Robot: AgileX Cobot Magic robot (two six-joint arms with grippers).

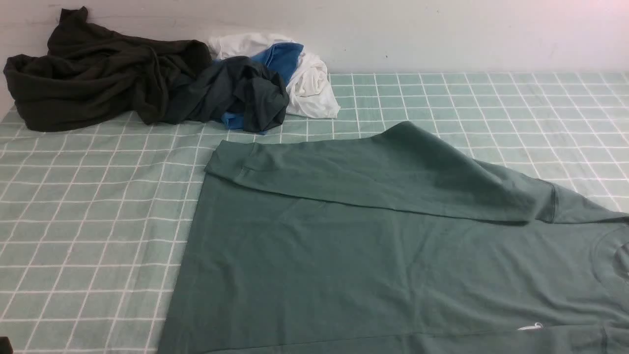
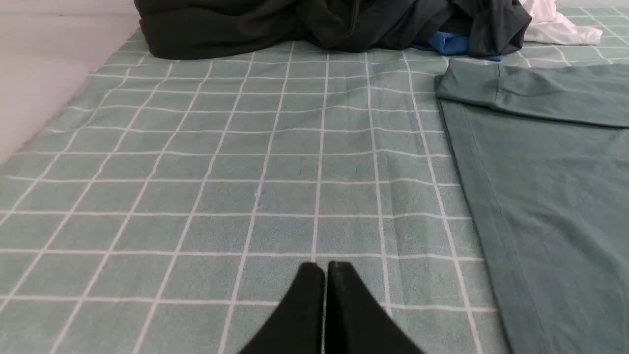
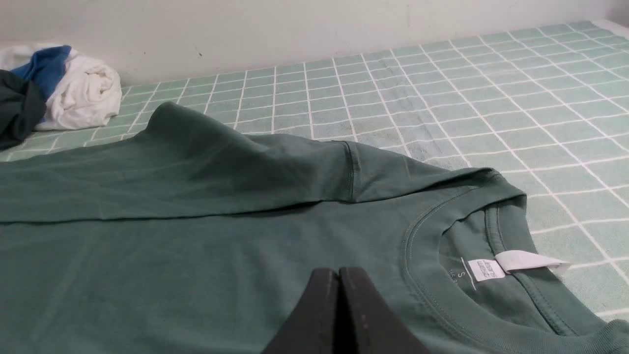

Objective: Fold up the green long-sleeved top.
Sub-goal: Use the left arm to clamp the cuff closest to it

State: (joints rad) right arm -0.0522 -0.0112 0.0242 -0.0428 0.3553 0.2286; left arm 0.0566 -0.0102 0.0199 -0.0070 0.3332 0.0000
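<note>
Front view: green top on checked cloth, far sleeve folded inward, presumably to narrow it; left gripper and right gripper closed, empty

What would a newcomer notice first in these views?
The big green long-sleeved top, spread flat over the checked cloth, one sleeve folded across its far side. Then the dark olive garment heaped at the far left, by the wall, with a white cloth and bits of blue to its right.
</note>
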